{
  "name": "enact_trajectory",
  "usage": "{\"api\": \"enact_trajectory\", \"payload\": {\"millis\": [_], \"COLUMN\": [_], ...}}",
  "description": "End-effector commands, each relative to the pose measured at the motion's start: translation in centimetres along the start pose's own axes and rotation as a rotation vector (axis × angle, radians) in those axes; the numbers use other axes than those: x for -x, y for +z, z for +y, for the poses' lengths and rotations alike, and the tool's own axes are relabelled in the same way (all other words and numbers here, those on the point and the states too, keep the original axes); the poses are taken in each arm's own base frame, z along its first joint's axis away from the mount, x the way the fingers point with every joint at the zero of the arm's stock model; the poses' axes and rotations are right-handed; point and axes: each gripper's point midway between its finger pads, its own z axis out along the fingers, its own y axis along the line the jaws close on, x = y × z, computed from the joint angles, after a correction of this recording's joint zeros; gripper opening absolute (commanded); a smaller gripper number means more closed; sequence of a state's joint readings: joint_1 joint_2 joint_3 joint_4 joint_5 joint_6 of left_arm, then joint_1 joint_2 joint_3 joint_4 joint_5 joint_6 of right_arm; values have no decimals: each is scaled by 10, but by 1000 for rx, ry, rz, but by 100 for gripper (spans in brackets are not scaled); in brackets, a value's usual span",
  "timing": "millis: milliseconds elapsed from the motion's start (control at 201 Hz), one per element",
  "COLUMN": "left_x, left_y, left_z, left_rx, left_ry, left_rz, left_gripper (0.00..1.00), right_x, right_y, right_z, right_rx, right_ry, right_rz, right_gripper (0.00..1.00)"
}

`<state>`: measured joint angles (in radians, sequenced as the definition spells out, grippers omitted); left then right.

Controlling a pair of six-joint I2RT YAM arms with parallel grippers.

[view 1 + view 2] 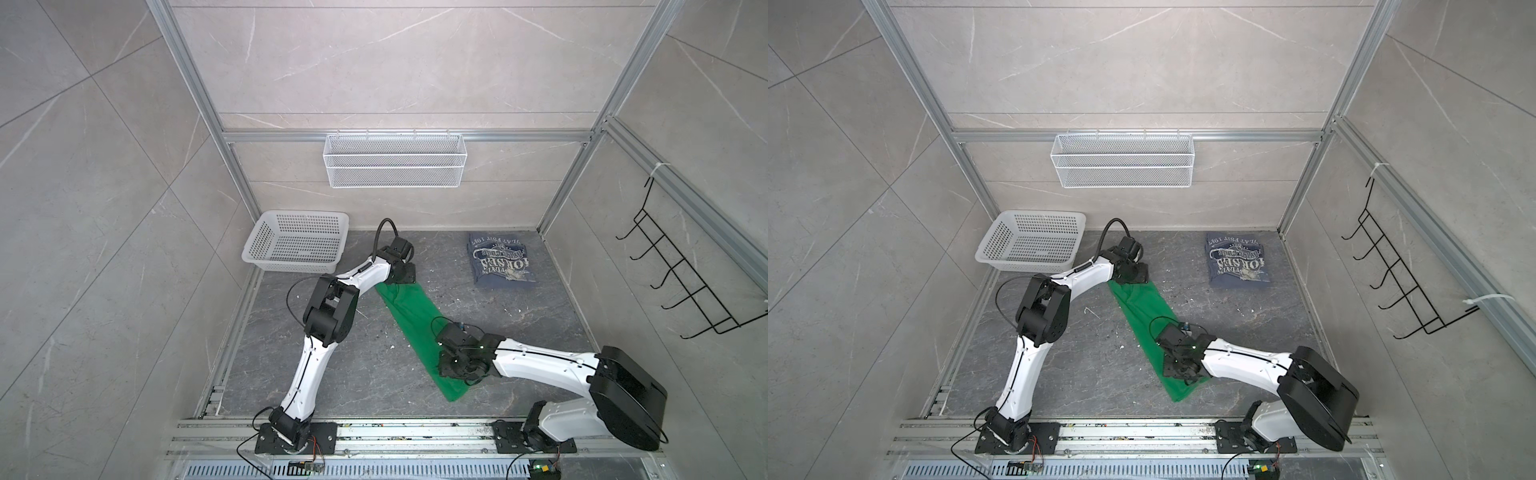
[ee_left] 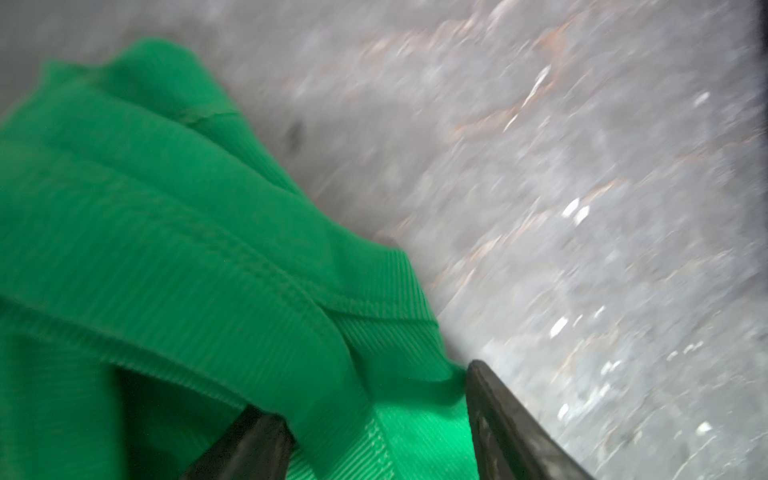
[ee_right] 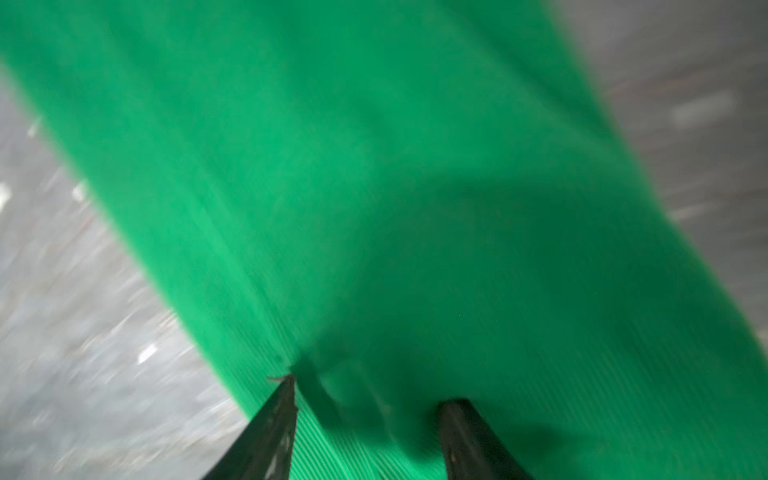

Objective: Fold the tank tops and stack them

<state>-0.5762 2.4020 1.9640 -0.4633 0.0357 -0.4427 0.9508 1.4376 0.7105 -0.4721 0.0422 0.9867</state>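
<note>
The green tank top [image 1: 409, 316] [image 1: 1142, 316] lies as a long folded strip slanting across the middle of the table. My left gripper [image 1: 400, 282] [image 1: 1133, 281] is down on its far end, where the straps bunch. In the left wrist view the gripper [image 2: 370, 390] stands open astride green cloth [image 2: 166, 249]. My right gripper [image 1: 448, 370] [image 1: 1174, 372] is over the strip's near end. In the right wrist view it [image 3: 372, 390] is open with cloth [image 3: 374, 166] between the fingers. The slate-blue tank top [image 1: 500, 262] [image 1: 1237, 264] lies folded at the back right, print up.
A white perforated basket [image 1: 291, 266] [image 1: 1025, 266] stands at the back left, close behind the left arm's wrist. A white wire basket [image 1: 395, 160] hangs on the back wall. A black hook rack [image 1: 681, 282] is on the right wall. Metal rails run along the front edge.
</note>
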Motion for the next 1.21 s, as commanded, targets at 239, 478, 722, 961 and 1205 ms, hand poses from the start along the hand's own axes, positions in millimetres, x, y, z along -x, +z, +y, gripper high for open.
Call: {"api": "enact_trajectory", "payload": {"millis": [239, 478, 722, 961, 1205], "left_x": [22, 14, -3, 1, 10], "left_y": [-32, -111, -76, -27, 1], "left_z": [-56, -51, -30, -14, -4], "left_rx": [-177, -165, -116, -80, -71], "left_ry": [97, 11, -1, -13, 5], "left_rz": [84, 24, 37, 45, 47], "left_gripper": [73, 75, 72, 67, 67], "right_x": [12, 28, 24, -2, -25], "right_y": [-35, -42, -17, 5, 15], "right_z": [55, -20, -24, 0, 30], "right_rx": [22, -101, -148, -120, -68], "right_ry": [-62, -50, -61, -101, -143], "right_rz": [-83, -106, -66, -5, 37], "right_gripper": [61, 62, 60, 57, 57]}}
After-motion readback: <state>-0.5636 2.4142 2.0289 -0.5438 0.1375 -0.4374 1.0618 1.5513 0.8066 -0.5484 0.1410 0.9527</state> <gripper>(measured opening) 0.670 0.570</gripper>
